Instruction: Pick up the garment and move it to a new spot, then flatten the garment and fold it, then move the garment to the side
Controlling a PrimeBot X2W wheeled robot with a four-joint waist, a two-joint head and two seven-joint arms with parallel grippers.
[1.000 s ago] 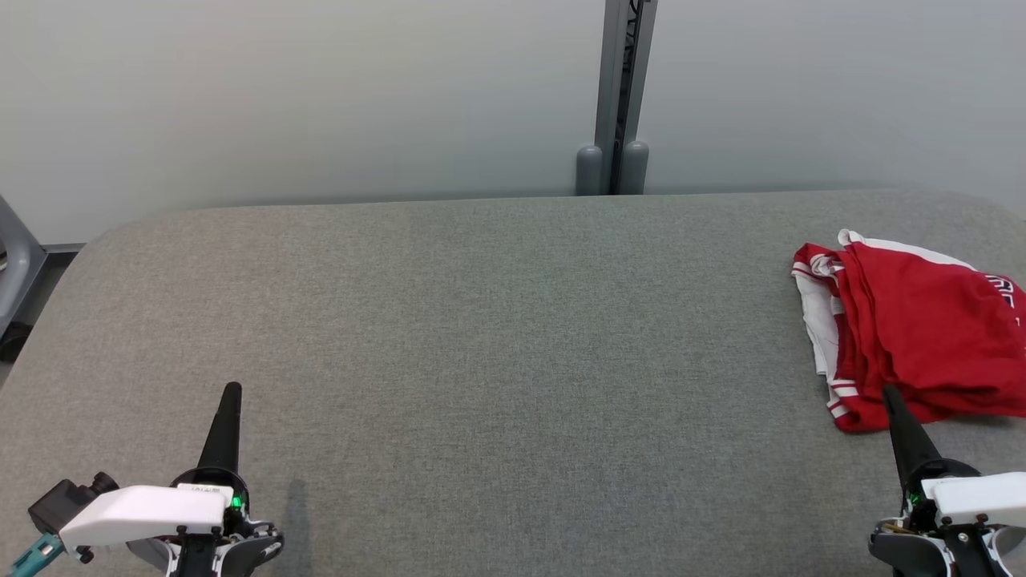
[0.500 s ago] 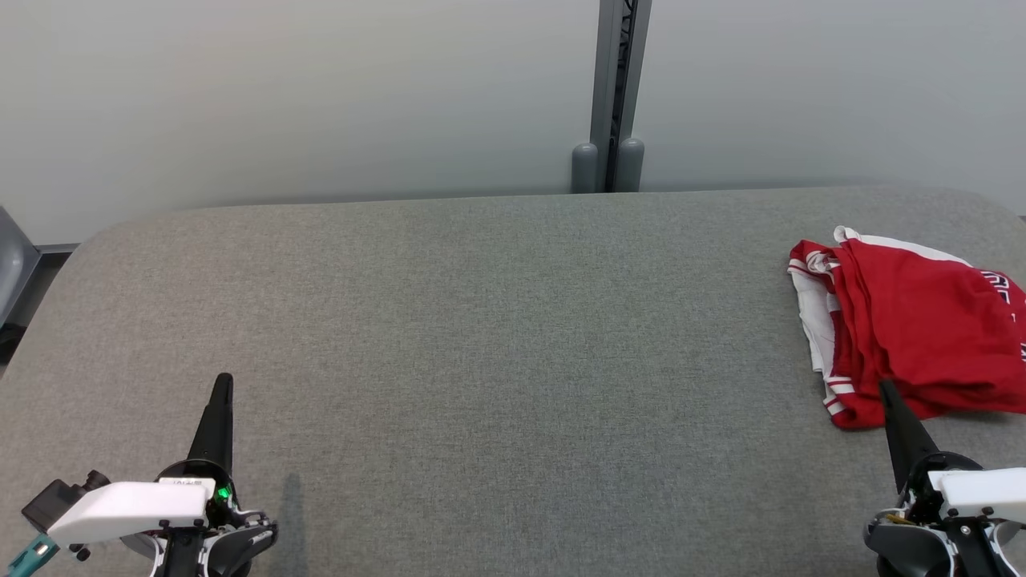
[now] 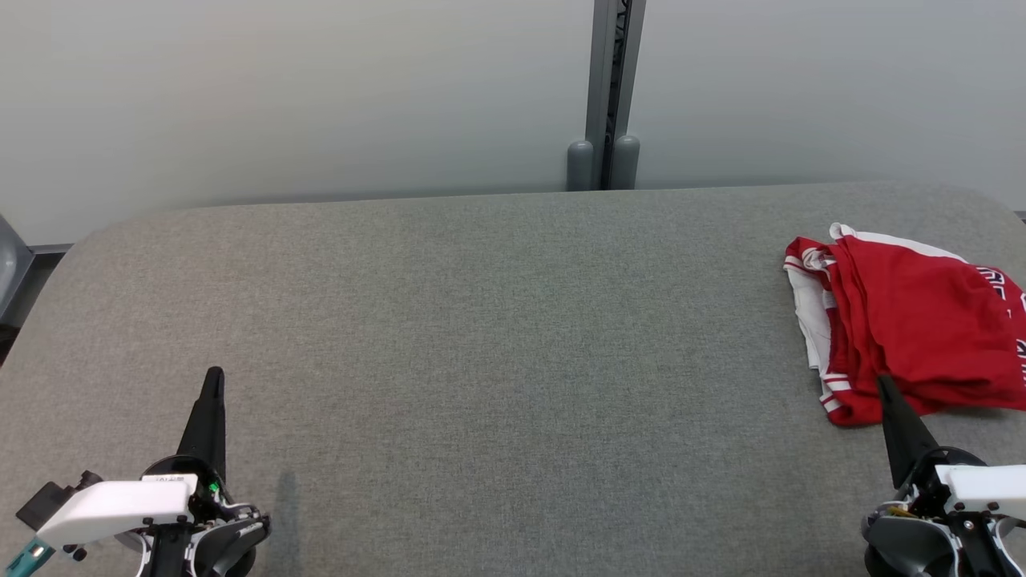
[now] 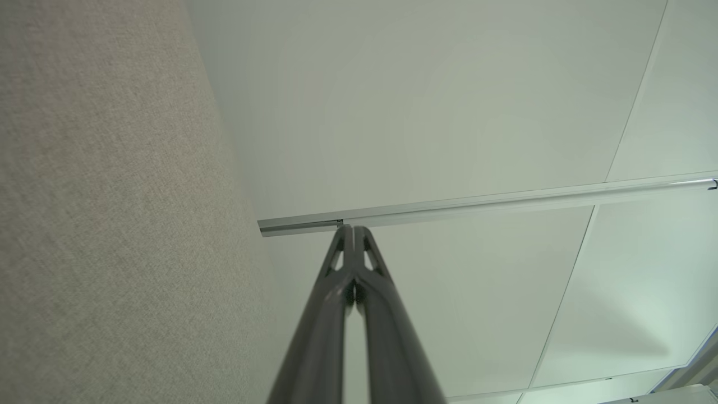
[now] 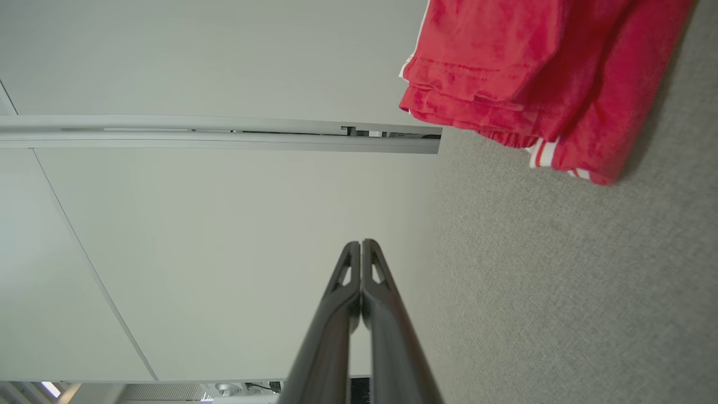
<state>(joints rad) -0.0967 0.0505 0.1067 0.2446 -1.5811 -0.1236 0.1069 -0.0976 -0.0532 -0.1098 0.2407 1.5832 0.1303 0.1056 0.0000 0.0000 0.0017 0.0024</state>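
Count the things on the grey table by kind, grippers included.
Garment: 1, red and white, lying at the right end of the table
Grippers: 2, the left gripper and the right gripper, both shut and holding nothing
Total: 3

The right gripper comes up from the bottom, with its two dark fingers pressed together and nothing between them. The red garment, with white stripes at its edge, lies in a folded heap on the grey surface, apart from the fingers. A pale wall has a grey rail across it.
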